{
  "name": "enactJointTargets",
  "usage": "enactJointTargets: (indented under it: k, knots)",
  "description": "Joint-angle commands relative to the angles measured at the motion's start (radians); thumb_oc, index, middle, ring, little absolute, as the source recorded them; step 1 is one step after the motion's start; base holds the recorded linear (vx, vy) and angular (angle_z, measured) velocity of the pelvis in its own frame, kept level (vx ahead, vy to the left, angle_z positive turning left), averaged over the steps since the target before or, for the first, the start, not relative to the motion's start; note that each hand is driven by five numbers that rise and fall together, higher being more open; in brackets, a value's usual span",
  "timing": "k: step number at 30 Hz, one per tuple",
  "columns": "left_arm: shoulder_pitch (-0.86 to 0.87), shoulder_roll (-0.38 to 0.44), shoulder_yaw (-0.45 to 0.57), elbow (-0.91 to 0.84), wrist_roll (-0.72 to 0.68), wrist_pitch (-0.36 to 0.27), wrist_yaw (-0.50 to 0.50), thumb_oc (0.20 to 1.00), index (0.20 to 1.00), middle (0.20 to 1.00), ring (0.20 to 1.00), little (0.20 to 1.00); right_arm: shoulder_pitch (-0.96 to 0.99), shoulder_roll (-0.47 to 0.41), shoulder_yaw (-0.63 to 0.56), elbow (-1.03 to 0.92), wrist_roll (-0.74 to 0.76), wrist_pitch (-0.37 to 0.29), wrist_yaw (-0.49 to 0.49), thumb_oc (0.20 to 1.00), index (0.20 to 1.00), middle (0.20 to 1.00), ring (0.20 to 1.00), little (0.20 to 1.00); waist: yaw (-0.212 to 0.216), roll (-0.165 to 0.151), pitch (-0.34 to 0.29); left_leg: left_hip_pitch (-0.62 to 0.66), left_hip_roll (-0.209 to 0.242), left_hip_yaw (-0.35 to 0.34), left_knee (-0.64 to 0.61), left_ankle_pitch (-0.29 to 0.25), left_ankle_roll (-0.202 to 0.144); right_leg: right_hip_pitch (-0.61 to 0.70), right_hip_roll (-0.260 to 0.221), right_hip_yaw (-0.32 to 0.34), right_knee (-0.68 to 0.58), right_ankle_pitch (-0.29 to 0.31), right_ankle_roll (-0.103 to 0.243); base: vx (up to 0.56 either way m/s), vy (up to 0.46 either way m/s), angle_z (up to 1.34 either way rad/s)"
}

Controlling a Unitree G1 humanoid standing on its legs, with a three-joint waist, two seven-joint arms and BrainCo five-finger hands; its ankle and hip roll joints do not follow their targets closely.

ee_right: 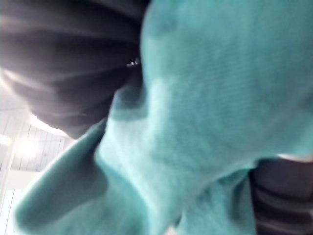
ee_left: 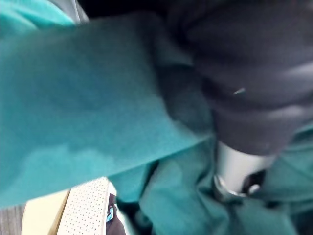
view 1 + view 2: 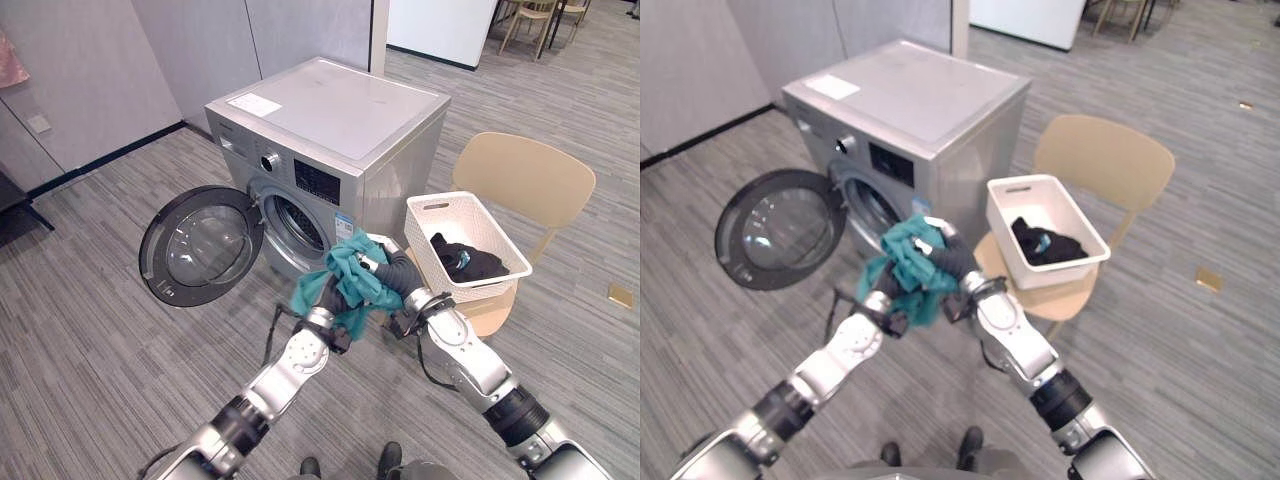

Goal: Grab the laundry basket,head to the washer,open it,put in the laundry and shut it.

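Both hands, left (image 3: 335, 298) and right (image 3: 398, 272), were bunched in the teal cloth (image 3: 350, 275) before the washer (image 3: 330, 150) with its door (image 3: 200, 245) open, finger grip hidden, while the left wrist glimpsed the white basket (image 3: 465, 245) on the chair (image 3: 530, 180).

Both eye views look down from the robot's head, from a little way back, at the washer (image 3: 330, 140) with its round door (image 3: 200, 245) swung open, the white basket (image 3: 466, 243) on a chair (image 3: 525, 180), and the grey floor (image 3: 90, 330). They share nearly the whole scene, the right eye's view set slightly to one side. Each wrist view sits very close against teal cloth (image 2: 83, 107); the left wrist view also catches a corner of the basket.
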Motion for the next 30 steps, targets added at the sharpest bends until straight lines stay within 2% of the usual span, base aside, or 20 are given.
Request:
enactJointTargets:
  k: [1, 5, 7, 10, 11, 12, 14, 15, 16, 19, 21, 23, 24, 25, 28, 29, 30]
  knots:
    - [-0.108, -0.04, -0.03, 0.042, 0.049, -0.04, 0.035, 0.2, 0.2, 0.2, 0.2, 0.2, -0.103, 0.102, 0.056, -0.058, 0.079, -0.07, 0.031, 1.0, 1.0, 1.0, 1.0, 1.0, 0.009, -0.031, -0.032, -0.002, -0.049, -0.02, -0.035, -0.05, -0.014, 0.164, -0.08, 0.005, -0.123, -0.053, 0.128, 0.0, 0.032, -0.07]
    - [-0.072, -0.017, 0.02, 0.024, 0.037, -0.04, 0.046, 0.2, 0.2, 0.2, 0.2, 0.2, -0.094, 0.056, 0.062, -0.099, 0.046, -0.057, 0.052, 1.0, 1.0, 1.0, 1.0, 1.0, 0.013, -0.033, -0.033, -0.001, -0.052, -0.016, -0.035, -0.052, -0.011, 0.164, -0.086, 0.009, -0.116, -0.052, 0.131, 0.01, 0.014, 0.04]
    - [-0.022, 0.008, 0.086, 0.01, 0.018, -0.041, 0.054, 0.2, 0.2, 0.2, 0.2, 0.2, -0.073, -0.018, 0.034, -0.12, -0.061, -0.053, 0.062, 1.0, 1.0, 1.0, 1.0, 1.0, 0.015, -0.036, -0.033, 0.001, -0.055, -0.015, -0.035, -0.053, -0.009, 0.166, -0.089, 0.009, -0.111, -0.053, 0.133, 0.03, 0.0, 0.05]
    - [0.016, 0.023, 0.127, -0.006, 0.005, -0.042, 0.055, 0.2, 0.2, 0.2, 0.2, 0.2, -0.039, -0.065, -0.002, -0.139, -0.125, -0.049, 0.057, 1.0, 1.0, 1.0, 1.0, 1.0, 0.012, -0.034, -0.033, 0.001, -0.056, -0.015, -0.035, -0.053, -0.008, 0.166, -0.089, 0.009, -0.106, -0.056, 0.133, 0.01, -0.004, -0.01]
    - [0.071, 0.042, 0.183, -0.017, -0.003, -0.045, 0.051, 0.2, 0.2, 0.2, 0.2, 0.2, 0.018, -0.133, -0.054, -0.165, -0.226, -0.056, 0.053, 1.0, 1.0, 1.0, 1.0, 1.0, 0.01, -0.032, -0.034, 0.001, -0.056, -0.016, -0.035, -0.052, -0.008, 0.167, -0.089, 0.01, -0.104, -0.058, 0.134, 0.03, -0.008, -0.03]
    - [0.072, 0.042, 0.183, -0.017, -0.003, -0.045, 0.051, 0.2, 0.2, 0.2, 0.2, 0.2, 0.019, -0.133, -0.054, -0.166, -0.226, -0.055, 0.053, 1.0, 1.0, 1.0, 1.0, 1.0, 0.01, -0.031, -0.035, 0.001, -0.056, -0.016, -0.035, -0.052, -0.008, 0.167, -0.089, 0.01, -0.104, -0.058, 0.134, 0.05, -0.018, 0.0]
    - [0.202, 0.074, 0.285, -0.033, -0.017, -0.054, 0.026, 0.2, 0.2, 0.2, 0.2, 0.2, 0.177, -0.217, -0.167, -0.199, -0.317, -0.066, 0.065, 1.0, 1.0, 1.0, 1.0, 1.0, 0.006, -0.028, -0.03, 0.004, -0.056, -0.017, -0.035, -0.052, -0.007, 0.169, -0.087, 0.009, -0.101, -0.064, 0.134, 0.05, -0.031, 0.0]
    - [0.207, 0.074, 0.284, -0.036, -0.017, -0.053, 0.025, 0.2, 0.2, 0.2, 0.2, 0.2, 0.183, -0.218, -0.168, -0.203, -0.317, -0.065, 0.066, 1.0, 1.0, 1.0, 1.0, 1.0, 0.006, -0.027, -0.035, 0.002, -0.056, -0.018, -0.035, -0.052, -0.008, 0.168, -0.087, 0.009, -0.101, -0.064, 0.134, 0.07, -0.054, 0.06]
    - [0.289, 0.081, 0.345, -0.016, -0.018, -0.053, 0.007, 0.2, 0.2, 0.2, 0.2, 0.2, 0.305, -0.229, -0.237, -0.17, -0.321, -0.07, 0.083, 1.0, 1.0, 1.0, 1.0, 1.0, 0.004, -0.025, -0.03, 0.009, -0.056, -0.02, -0.035, -0.054, -0.008, 0.173, -0.084, 0.009, -0.097, -0.072, 0.133, 0.06, -0.047, 0.04]
    - [0.363, 0.074, 0.405, 0.028, -0.046, -0.049, -0.016, 0.2, 0.2, 0.2, 0.2, 0.2, 0.39, -0.231, -0.291, -0.098, -0.381, -0.068, 0.076, 1.0, 1.0, 1.0, 1.0, 1.0, 0.003, -0.023, -0.03, 0.007, -0.057, -0.025, -0.035, -0.05, -0.007, 0.173, -0.081, 0.007, -0.098, -0.075, 0.13, 0.05, -0.056, 0.01]
    - [0.457, 0.065, 0.487, 0.094, -0.086, -0.038, -0.052, 0.2, 0.2, 0.2, 0.2, 0.2, 0.491, -0.224, -0.357, 0.021, -0.455, -0.052, 0.076, 1.0, 1.0, 1.0, 1.0, 1.0, 0.004, -0.021, -0.021, 0.014, -0.054, -0.033, -0.035, -0.05, -0.009, 0.178, -0.074, 0.007, -0.093, -0.09, 0.124, 0.05, -0.079, -0.02]
    - [0.457, 0.065, 0.487, 0.094, -0.086, -0.038, -0.053, 0.2, 0.2, 0.2, 0.2, 0.2, 0.49, -0.223, -0.356, 0.022, -0.455, -0.053, 0.076, 1.0, 1.0, 1.0, 1.0, 1.0, 0.003, -0.021, -0.024, 0.009, -0.054, -0.033, -0.035, -0.047, -0.008, 0.175, -0.074, 0.006, -0.095, -0.087, 0.124, 0.01, -0.07, 0.06]
    - [0.508, 0.057, 0.562, 0.171, -0.123, -0.025, -0.078, 0.2, 0.2, 0.2, 0.2, 0.2, 0.518, -0.215, -0.38, 0.166, -0.514, -0.049, 0.065, 1.0, 1.0, 1.0, 1.0, 1.0, 0.011, -0.019, 0.001, 0.006, -0.05, -0.048, -0.031, -0.035, -0.007, 0.172, -0.066, 0.007, -0.09, -0.097, 0.114, 0.01, -0.122, 0.08]
    - [0.52, 0.054, 0.578, 0.187, -0.129, -0.022, -0.084, 0.2, 0.2, 0.2, 0.2, 0.2, 0.522, -0.212, -0.385, 0.203, -0.527, -0.044, 0.064, 1.0, 1.0, 1.0, 1.0, 1.0, 0.015, -0.02, 0.01, 0.004, -0.05, -0.054, -0.021, -0.038, -0.008, 0.174, -0.065, 0.007, -0.089, -0.102, 0.111, 0.0, -0.151, 0.11]
    - [0.535, 0.052, 0.611, 0.23, -0.137, -0.013, -0.088, 0.2, 0.2, 0.2, 0.2, 0.2, 0.52, -0.21, -0.386, 0.273, -0.544, -0.041, 0.055, 1.0, 1.0, 1.0, 1.0, 1.0, 0.025, -0.022, 0.028, -0.042, -0.051, -0.068, 0.033, -0.043, -0.009, 0.168, -0.064, -0.006, -0.092, -0.105, 0.103, -0.05, -0.07, 0.18]
    - [0.538, 0.049, 0.63, 0.256, -0.16, -0.007, -0.088, 0.2, 0.2, 0.2, 0.2, 0.2, 0.51, -0.209, -0.39, 0.327, -0.549, -0.037, 0.041, 1.0, 1.0, 1.0, 1.0, 1.0, 0.039, -0.026, 0.064, -0.105, -0.052, -0.072, 0.117, -0.05, -0.023, 0.165, -0.073, -0.03, -0.088, -0.113, 0.095, -0.13, -0.075, 0.29]
    - [0.536, 0.051, 0.637, 0.269, -0.165, -0.004, -0.086, 0.2, 0.2, 0.2, 0.2, 0.2, 0.507, -0.212, -0.393, 0.336, -0.553, -0.035, 0.035, 1.0, 1.0, 1.0, 1.0, 1.0, 0.045, -0.029, 0.075, -0.14, -0.052, -0.068, 0.155, -0.051, -0.03, 0.161, -0.076, -0.054, -0.088, -0.119, 0.09, -0.14, -0.09, 0.35]
